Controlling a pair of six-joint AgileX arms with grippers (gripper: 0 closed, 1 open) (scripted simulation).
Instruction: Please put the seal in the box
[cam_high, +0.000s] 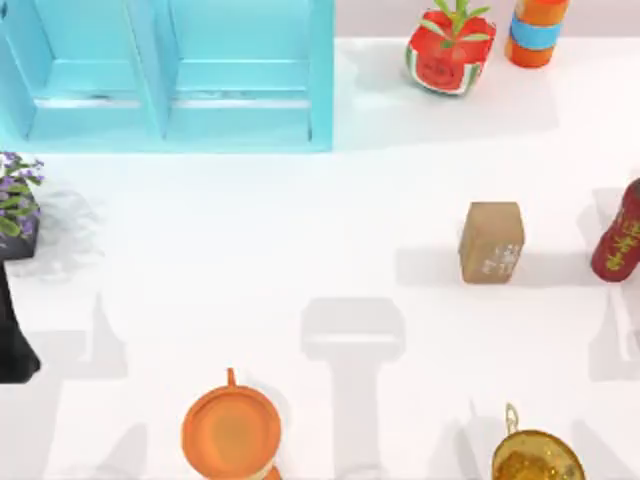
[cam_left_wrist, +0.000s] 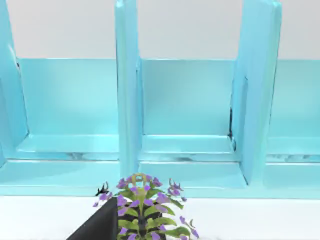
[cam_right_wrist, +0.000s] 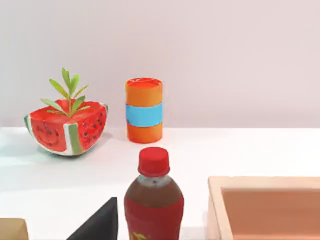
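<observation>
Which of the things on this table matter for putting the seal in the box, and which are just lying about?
For the job:
seal
box

Lying about:
red bottle
watermelon planter
orange can
blue shelf
purple plant
orange cup
gold cup

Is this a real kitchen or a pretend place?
It looks pretend: a computer-made tabletop laid out for robot practice. A watermelon-shaped planter, a light blue shelf unit and the little brown seal sit far apart, like set-out toys.
</observation>
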